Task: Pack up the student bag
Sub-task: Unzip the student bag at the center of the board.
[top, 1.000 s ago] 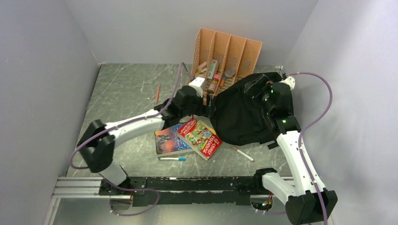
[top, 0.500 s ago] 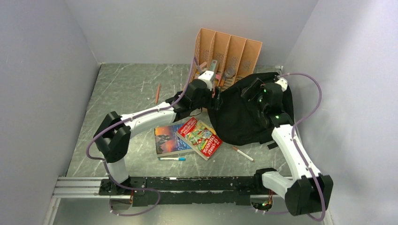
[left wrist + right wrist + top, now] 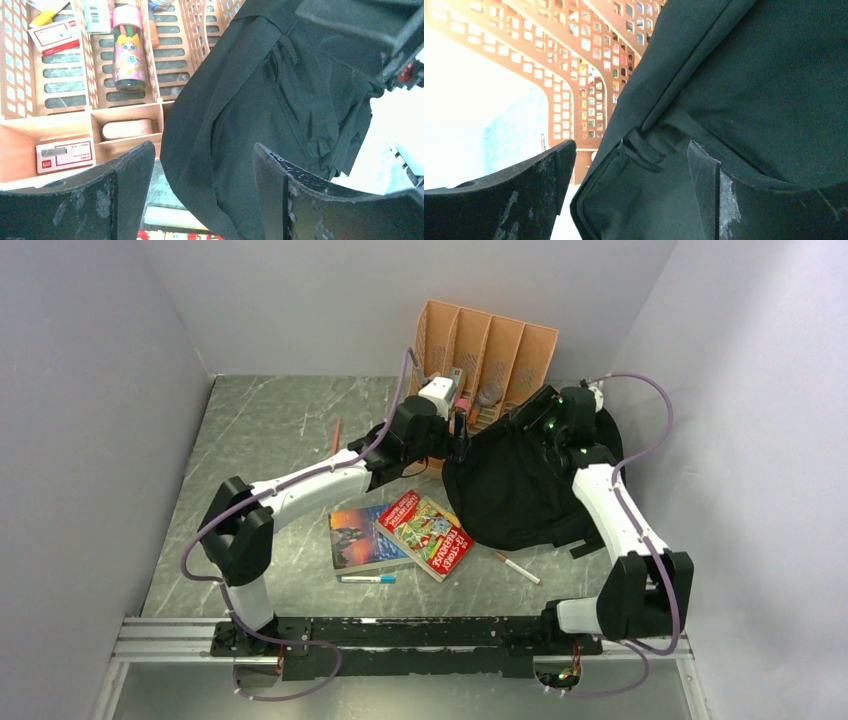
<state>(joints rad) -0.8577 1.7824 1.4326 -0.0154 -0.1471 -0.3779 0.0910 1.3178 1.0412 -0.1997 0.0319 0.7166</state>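
Top external view is showing me a blue-capped pen [image 3: 366, 579] lying nearest the arm bases on the marbled table [image 3: 270, 430], with a white pen [image 3: 519, 568] lying off to its right. Just behind them two books are lying, the red-covered book [image 3: 425, 533] overlapping the darker book [image 3: 356, 538]. Beyond those, the student bag [image 3: 510, 490] is slumping on the right half of the table, its far edge sitting against the orange desk organizer [image 3: 490, 345]. I am watching the left gripper [image 3: 202, 147] hanging at the bag's left side with its fingers spread wide, black fabric and a zip seam showing past the gap, nothing pinched. The right gripper [image 3: 631, 145] is sitting at the bag's far top edge, fingers likewise spread, a fold of the bag lying between them; I cannot tell whether they are touching it. Farther left, an orange pencil [image 3: 336, 439] is lying alone, and a pink tube [image 3: 127, 47] is resting in one organizer slot.
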